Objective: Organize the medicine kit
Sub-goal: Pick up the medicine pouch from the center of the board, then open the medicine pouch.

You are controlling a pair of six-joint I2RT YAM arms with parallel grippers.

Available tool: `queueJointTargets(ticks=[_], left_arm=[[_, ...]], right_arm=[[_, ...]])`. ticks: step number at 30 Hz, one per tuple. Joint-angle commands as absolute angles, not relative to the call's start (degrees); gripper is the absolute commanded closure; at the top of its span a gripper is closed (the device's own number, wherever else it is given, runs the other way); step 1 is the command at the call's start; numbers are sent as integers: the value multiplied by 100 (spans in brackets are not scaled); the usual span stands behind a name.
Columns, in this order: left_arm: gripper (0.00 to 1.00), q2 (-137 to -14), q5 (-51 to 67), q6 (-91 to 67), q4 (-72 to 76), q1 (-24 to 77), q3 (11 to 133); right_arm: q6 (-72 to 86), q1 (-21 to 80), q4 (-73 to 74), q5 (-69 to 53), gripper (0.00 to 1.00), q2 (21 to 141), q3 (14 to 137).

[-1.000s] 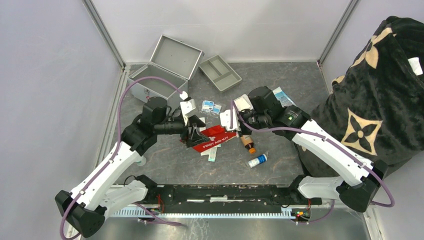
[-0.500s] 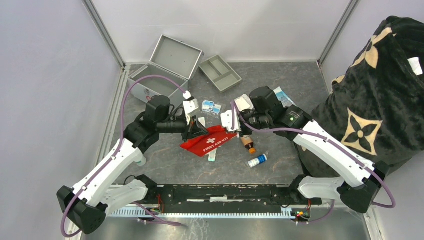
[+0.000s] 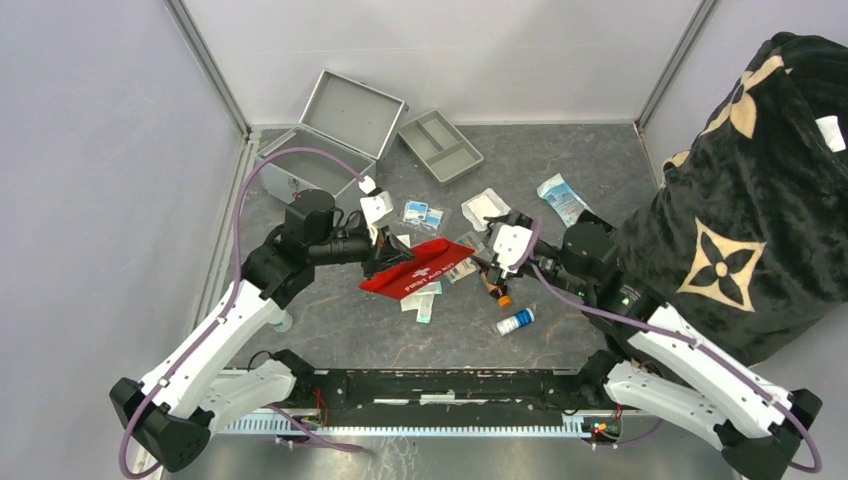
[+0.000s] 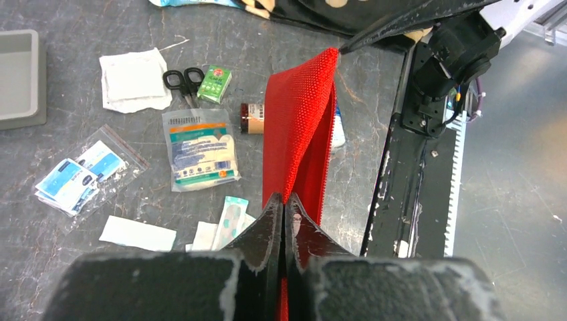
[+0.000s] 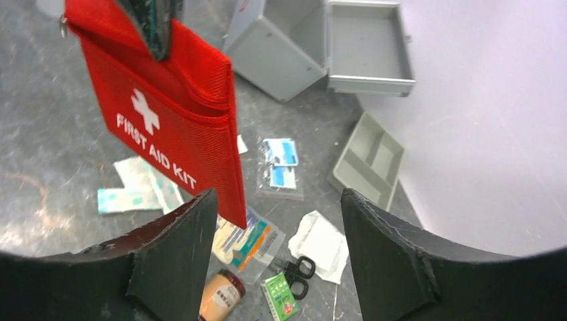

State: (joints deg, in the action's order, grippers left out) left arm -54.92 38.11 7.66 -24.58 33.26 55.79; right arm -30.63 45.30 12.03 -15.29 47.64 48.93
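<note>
The medicine kit [image 3: 318, 160] is a silver-grey metal case at the back left, its lid swung open; it also shows in the right wrist view [image 5: 284, 50]. My left gripper [image 3: 388, 258] [image 4: 284, 202] is shut on the edge of a flat red first-aid pouch [image 3: 422, 270] [image 4: 297, 127] and holds it off the table. The pouch [image 5: 167, 134] hangs in front of my right gripper [image 3: 487, 265] [image 5: 277, 195], which stands open just right of the pouch's end, with nothing between its fingers.
A grey divided tray [image 3: 440, 146] lies beside the case. Loose supplies lie under and around the pouch: scissors [image 4: 180, 80], a green box [image 4: 215, 81], a brown bottle [image 3: 497, 290], a white bottle [image 3: 515, 321], gauze [image 3: 485, 208], sachets [image 3: 422, 213]. A black patterned blanket [image 3: 770, 190] fills the right side.
My left gripper has closed on the red pouch and taken over holding it up. My right gripper has opened, let go of the pouch and drawn back to the right.
</note>
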Motion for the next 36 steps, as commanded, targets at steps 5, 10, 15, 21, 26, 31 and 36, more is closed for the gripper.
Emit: queueJointTargets(ticks=[5,10,15,21,26,31,36], left_arm=[[98,-5208,3883,-66,-1386,3349,5764],[98,-4931,3104,-1270,-427,3349,5603],[98,-4617,2273,-1991,-25,3349,5539],[98,-4394,1465,-2394,81,3349,5568],[98,-4515,630,-2336,-444,3348,5608],[98,-4715,-203,-2357,-819,3349,5667],[98,-5135,-873,-2317,-1468,3349,6038]], right_arm=[[-1354,4532,-1224,-316,23,4080,3893],[-30,4537,-2231,214,20,3920,3325],[689,4530,-2927,-350,18,4042,3086],[1060,4522,-3349,-886,17,4365,3251],[1910,4615,-3242,-930,16,5135,3985],[2722,5355,-2997,598,17,5980,4664],[3529,5704,-2302,1925,24,6646,5396]])
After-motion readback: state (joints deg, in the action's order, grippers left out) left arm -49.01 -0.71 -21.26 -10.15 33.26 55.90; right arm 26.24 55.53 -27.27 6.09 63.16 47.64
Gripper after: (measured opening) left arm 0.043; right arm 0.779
